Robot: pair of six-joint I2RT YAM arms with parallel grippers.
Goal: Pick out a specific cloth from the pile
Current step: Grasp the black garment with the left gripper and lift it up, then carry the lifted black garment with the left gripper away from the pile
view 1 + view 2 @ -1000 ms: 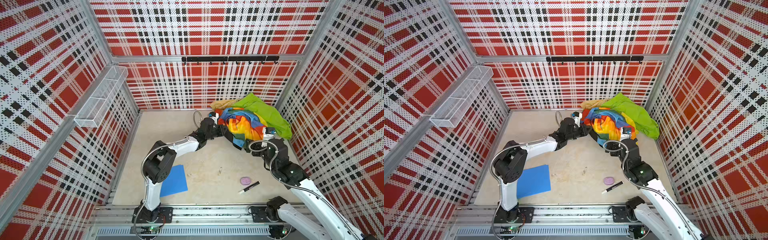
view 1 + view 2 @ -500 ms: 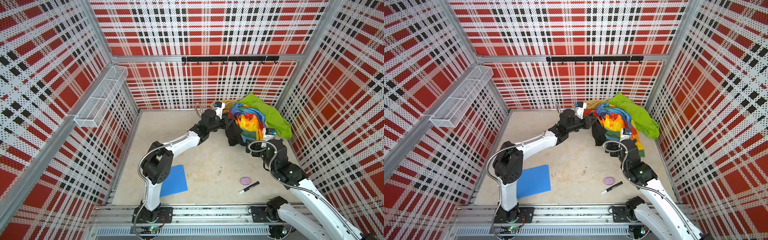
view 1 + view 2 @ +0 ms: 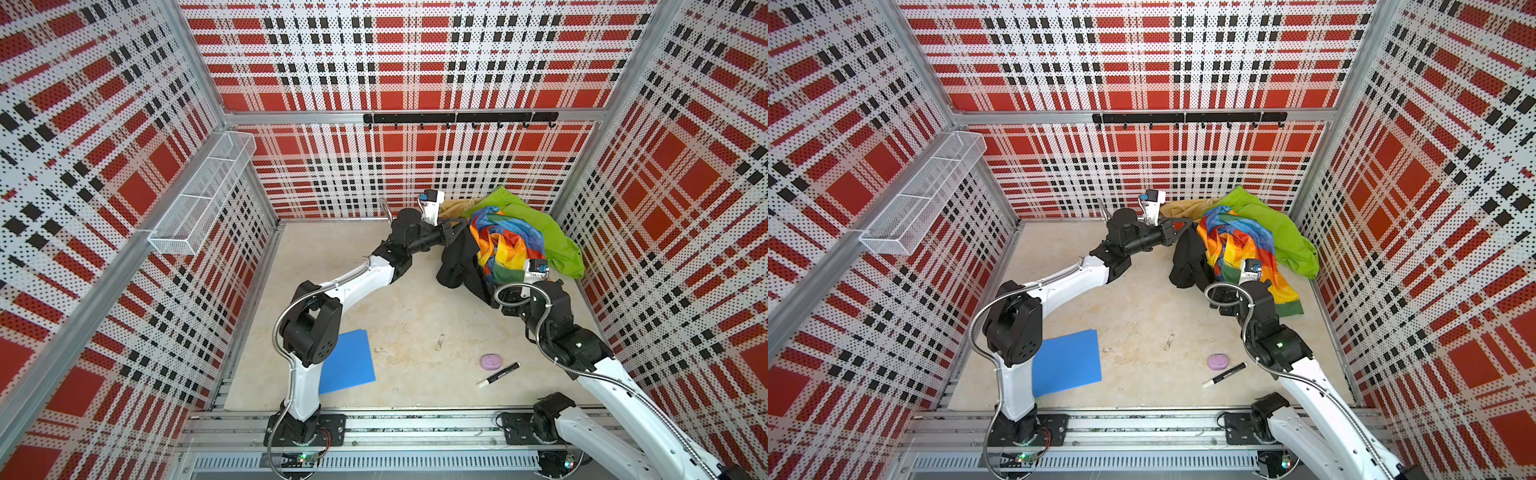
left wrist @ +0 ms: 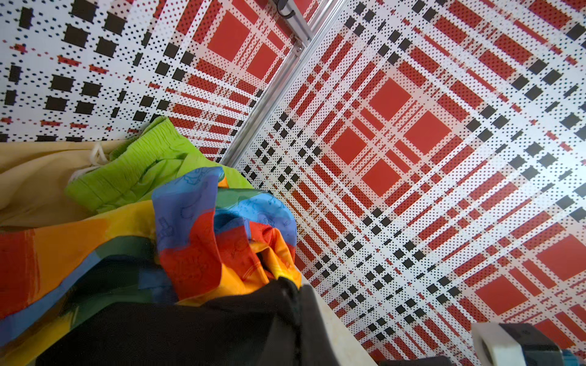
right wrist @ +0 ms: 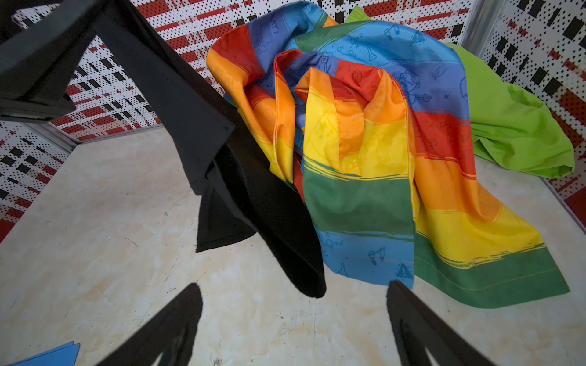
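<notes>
Right gripper hovers spread, low at the pile's 6 o'clock. The cloth hangs at the pile's 9 o'clock edge. Its top is pinched in the left gripper and its lower folds lie against the rainbow cloth. Draw it slowly toward 9 o'clock, or the rainbow cloth may drag along. Marker at 5 o'clock and folder at 7 are no hindrance.

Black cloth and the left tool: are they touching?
Touching. In a top view the left tool is shut on the black cloth, which hangs from it.
</notes>
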